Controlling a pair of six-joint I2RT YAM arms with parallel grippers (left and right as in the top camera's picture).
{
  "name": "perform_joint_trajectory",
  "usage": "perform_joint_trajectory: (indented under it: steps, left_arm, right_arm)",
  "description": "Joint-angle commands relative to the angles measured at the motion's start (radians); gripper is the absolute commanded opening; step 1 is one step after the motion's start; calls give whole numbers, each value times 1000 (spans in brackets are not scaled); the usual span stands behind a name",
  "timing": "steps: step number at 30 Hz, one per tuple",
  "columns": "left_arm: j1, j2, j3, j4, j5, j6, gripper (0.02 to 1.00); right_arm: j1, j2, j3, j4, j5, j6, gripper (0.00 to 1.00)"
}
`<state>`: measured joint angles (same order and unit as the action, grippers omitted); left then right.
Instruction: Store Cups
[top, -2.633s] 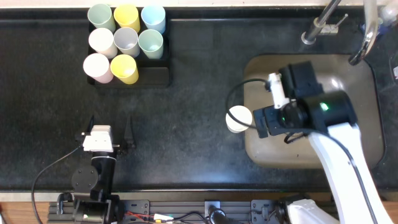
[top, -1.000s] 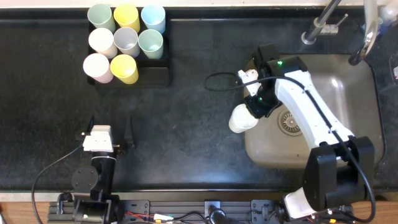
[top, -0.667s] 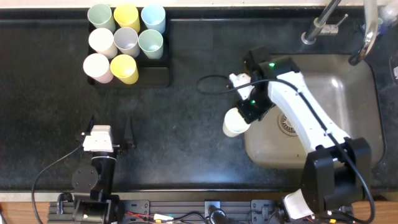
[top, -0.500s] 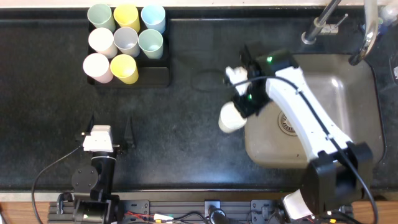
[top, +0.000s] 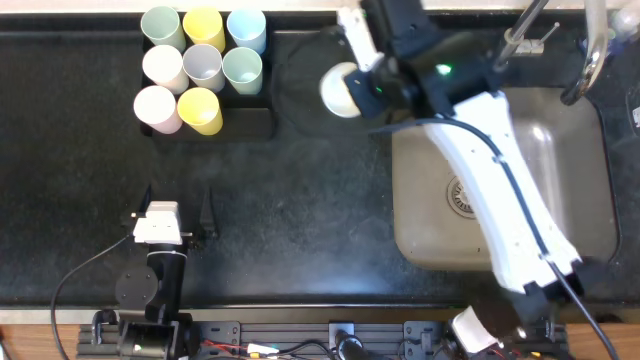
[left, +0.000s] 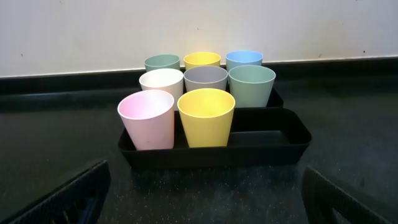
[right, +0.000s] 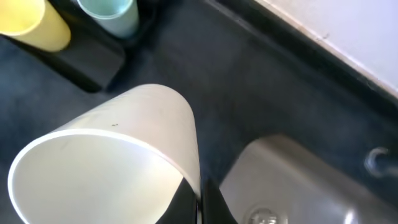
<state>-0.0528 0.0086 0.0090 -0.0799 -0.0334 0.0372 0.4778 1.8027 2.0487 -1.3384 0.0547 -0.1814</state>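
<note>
I've got the white cup (top: 340, 90) up in the air, pinched at its rim by my right gripper (top: 362, 86). The fingers are clamped on the wall, and the cup is tipped over so its mouth faces my wrist camera. It hangs over the counter (top: 300, 220) just beside the tray (top: 250, 122), on the tray's sink side, and it isn't over any compartment.

In the tray, eight cups (left: 205, 115) stand upright, mouths up. One compartment is free, in the row facing my left arm. It sits next to the yellow cup (top: 200, 110), at the corner nearest the white cup.

The sink (top: 560, 200) lies farther from the tray, past the white cup.

My left gripper (top: 178, 212) sits low over the counter, well apart from the tray and facing it. Its fingers are spread wide with nothing between them.
</note>
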Motion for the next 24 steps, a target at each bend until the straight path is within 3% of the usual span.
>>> perform_joint_trajectory:
  steps: [1, 6, 12, 18, 24]
  left_arm:
    - [1, -6, -1, -2, 9, 19, 998]
    - [1, -6, -1, -2, 9, 19, 998]
    - [1, -6, -1, -2, 9, 19, 998]
    - [1, -6, -1, -2, 9, 19, 996]
    - [1, -6, -1, -2, 9, 19, 998]
  right_arm:
    - [77, 218, 280, -64, -128, 89, 42]
    - [153, 388, 450, -107, -140, 45, 38]
    - [180, 459, 462, -80, -132, 47, 42]
    - [211, 497, 462, -62, -36, 47, 40]
    - [219, 514, 462, 18, -35, 55, 40]
